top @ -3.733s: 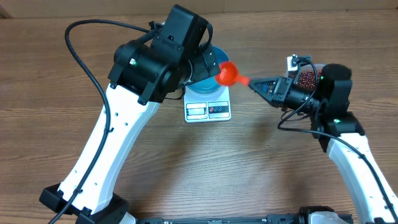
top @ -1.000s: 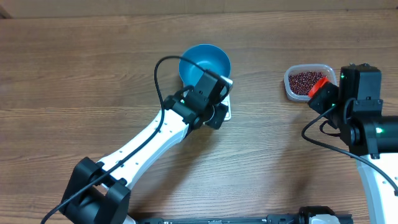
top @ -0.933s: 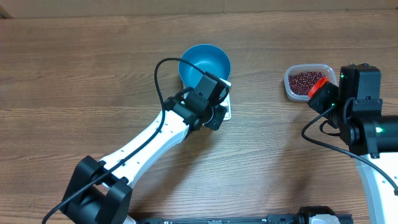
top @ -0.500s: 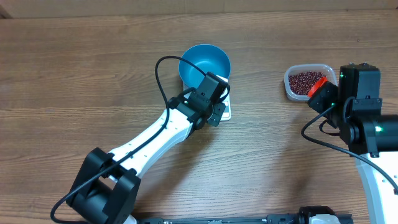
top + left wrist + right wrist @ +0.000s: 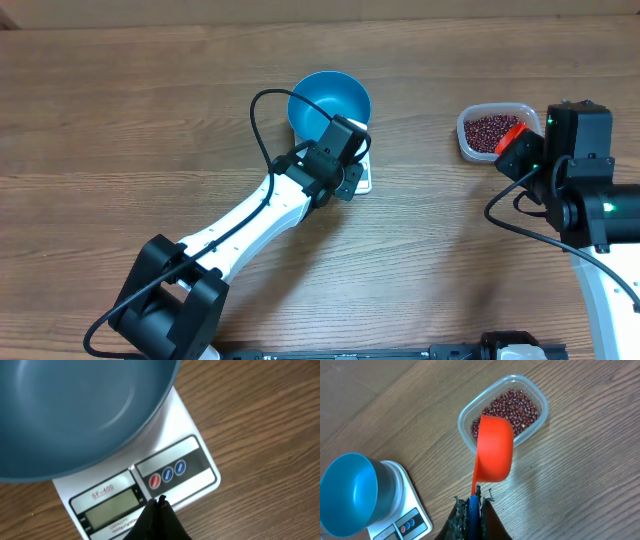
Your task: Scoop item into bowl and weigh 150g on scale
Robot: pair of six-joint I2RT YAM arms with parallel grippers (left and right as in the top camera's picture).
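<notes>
**Bench** – one, brown wood-grain top, carrying everything below.

**Bowl** – one round bright blue plastic bowl, mouth up. It sits on the scale near the middle of the bench, and its rim overhangs the platform. What shows of the inside is plain smooth blue.

**Scale** – one flat white rectangular kitchen scale, mostly hidden under the bowl and the left arm in the overhead view. Its long axis runs from the far side of the bench toward the robot, with the panel edge nearest the robot. The panel has one grey display window and three small round buttons, one red and two blue.

**Tub** – one clear rounded-rectangular plastic tub, well to the right of the scale. Its long axis lies roughly across the bench.

**Beans** – too many to count; small dark red-brown beans in a loose layer inside the tub.

**Scoop** – one orange-red plastic scoop. Its handle runs straight out from the right gripper, and its cup points at the tub and overlaps the tub's near end. Whether the cup holds any beans cannot be told.

**Grippers** – two.
- The left gripper has its fingers pressed together with nothing between them. Its tip is at the panel edge of the scale, just beside the red button; contact cannot be told.
- The right gripper is pinching the scoop's handle.
</notes>
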